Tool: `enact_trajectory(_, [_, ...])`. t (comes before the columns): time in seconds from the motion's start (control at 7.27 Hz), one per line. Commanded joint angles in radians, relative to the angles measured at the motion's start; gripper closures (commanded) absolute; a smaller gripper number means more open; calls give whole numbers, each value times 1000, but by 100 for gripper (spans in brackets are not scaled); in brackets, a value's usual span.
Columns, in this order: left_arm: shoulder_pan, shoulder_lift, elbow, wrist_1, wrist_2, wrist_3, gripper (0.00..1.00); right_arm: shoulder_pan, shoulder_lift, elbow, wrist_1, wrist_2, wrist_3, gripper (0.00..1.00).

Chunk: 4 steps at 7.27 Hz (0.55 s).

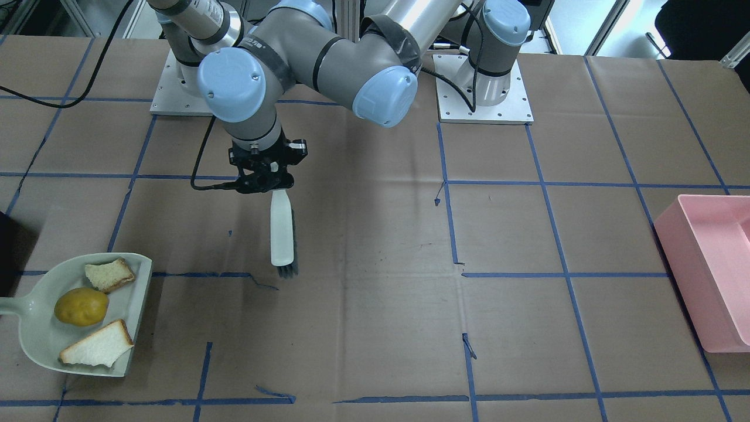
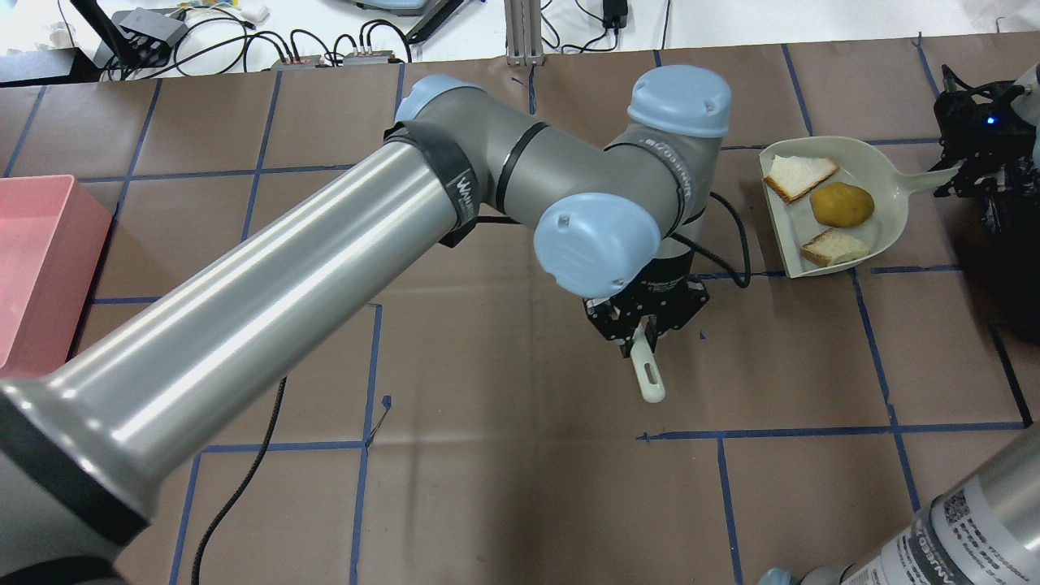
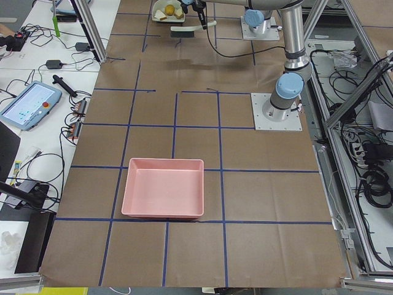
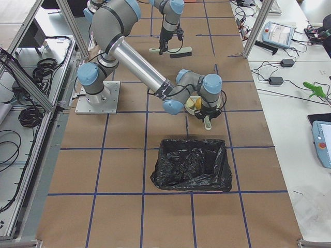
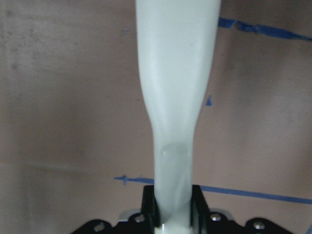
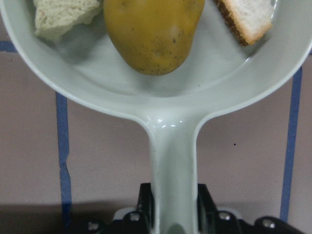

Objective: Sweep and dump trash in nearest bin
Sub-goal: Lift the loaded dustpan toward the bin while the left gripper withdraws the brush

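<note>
**Plastic dustpan [image 1: 36, 331] loaded; dump outstanding**

All 3 scraps lie inside the pan: potato [image 1: 81, 306] in the middle, small bread chunk [image 1: 109, 274] to one side of it, larger bread wedge [image 1: 96, 349] to the other. The right pincer [image 6: 175, 208] is clenched on the pan handle, and the pan is held clear of the counter [image 1: 381, 305]. The left pincer [image 1: 263, 179] grasps the brush [image 1: 282, 234], well apart from the pan.

Of 2 bins, the black-lined bin [image 4: 191, 164] sits near the pan and the pink bin [image 1: 712, 269] at the far end.

Recommended: lift level with the lip slightly raised, since the potato looks likely to roll. Tip only once the lip is past the liner's rim. Leave the brush arm clear of the path.
</note>
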Motion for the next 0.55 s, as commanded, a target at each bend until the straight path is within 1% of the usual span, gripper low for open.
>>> enact_trajectory(0.0, [5,128,-207,24,12,34,100,0,-48,0,74,18,32,100])
enact_trajectory(0.14, [-2,178,-305,58,14,34,100,0,-74,0,98,17,38,100])
enact_trajectory(0.28, [-5,227,-416,138,14,36,100,0,-91,-1,121,17,38,100])
enact_trajectory(0.41, [-8,270,-503,200,14,37,100,0,-120,-1,143,18,40,100])
